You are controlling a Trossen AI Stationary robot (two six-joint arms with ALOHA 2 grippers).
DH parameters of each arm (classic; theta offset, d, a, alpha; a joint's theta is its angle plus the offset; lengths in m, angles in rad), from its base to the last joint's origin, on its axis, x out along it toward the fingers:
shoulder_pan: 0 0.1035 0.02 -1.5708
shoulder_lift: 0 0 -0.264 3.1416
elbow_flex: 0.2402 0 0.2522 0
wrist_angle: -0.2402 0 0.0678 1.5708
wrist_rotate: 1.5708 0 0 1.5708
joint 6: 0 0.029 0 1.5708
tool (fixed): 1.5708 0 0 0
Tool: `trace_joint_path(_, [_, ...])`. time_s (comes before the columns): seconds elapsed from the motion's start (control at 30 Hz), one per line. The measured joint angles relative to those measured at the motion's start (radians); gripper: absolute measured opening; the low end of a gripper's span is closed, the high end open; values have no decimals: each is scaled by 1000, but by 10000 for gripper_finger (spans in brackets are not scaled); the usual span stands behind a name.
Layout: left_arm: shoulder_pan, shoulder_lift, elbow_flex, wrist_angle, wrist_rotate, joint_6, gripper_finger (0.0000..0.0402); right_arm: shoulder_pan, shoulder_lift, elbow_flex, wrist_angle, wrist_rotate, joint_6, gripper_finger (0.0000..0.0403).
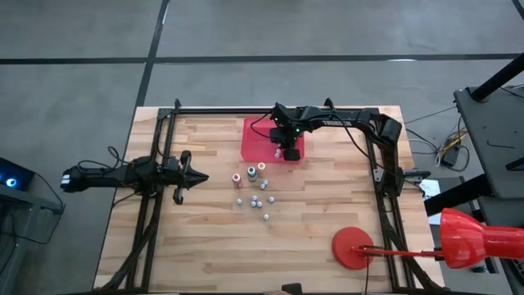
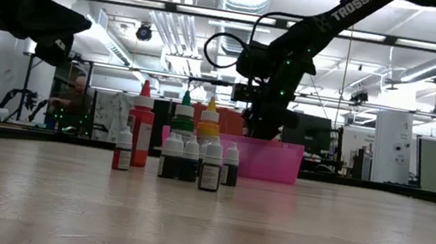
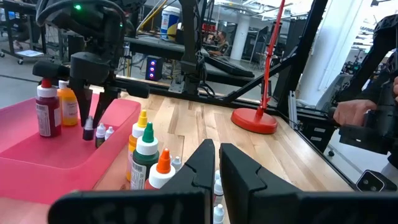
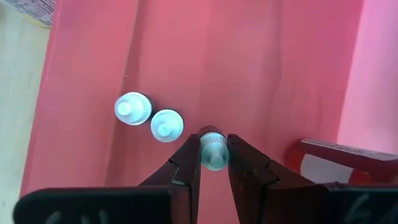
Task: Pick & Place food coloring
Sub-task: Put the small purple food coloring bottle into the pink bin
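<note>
The food coloring bottles stand upright in a cluster point(image 1: 255, 185) at mid table. The taller ones have red, green and yellow tops point(image 2: 183, 118), with small dark ones point(image 2: 210, 170) in front. The red tray point(image 1: 260, 131) holds a red bottle point(image 3: 46, 109), an orange one point(image 3: 67, 103) and two tiny bottles point(image 4: 133, 109), point(image 4: 166, 124). My right gripper point(image 4: 213, 163) hangs over the tray, shut on a third tiny bottle point(image 3: 88, 129). My left gripper point(image 3: 215, 163) hovers shut, left of the cluster point(image 1: 196, 176). My right gripper pinches the tiny bottle between its two fingers at the pale cap point(image 4: 213, 149). The fingers come from above, pointing down. The bottle stays upright below the fingers over the tray floor; whether its base rests on the floor I cannot tell.
A red stand with a round base point(image 1: 352, 247) sits at the table's near right. Black frame rails point(image 1: 155, 197) run along both table sides. Bare wood lies near the cluster's front. A person's hand point(image 3: 349, 112) shows at the table's near edge.
</note>
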Motion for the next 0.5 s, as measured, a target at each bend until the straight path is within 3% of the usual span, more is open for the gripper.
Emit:
trace_joint_path(0.2, [0, 0, 0, 0, 0, 0, 0, 0, 0, 0, 0, 0, 9, 57])
trace_joint_path(0.5, [0, 0, 0, 0, 0, 0, 0, 0, -1, 0, 3, 2, 30, 112])
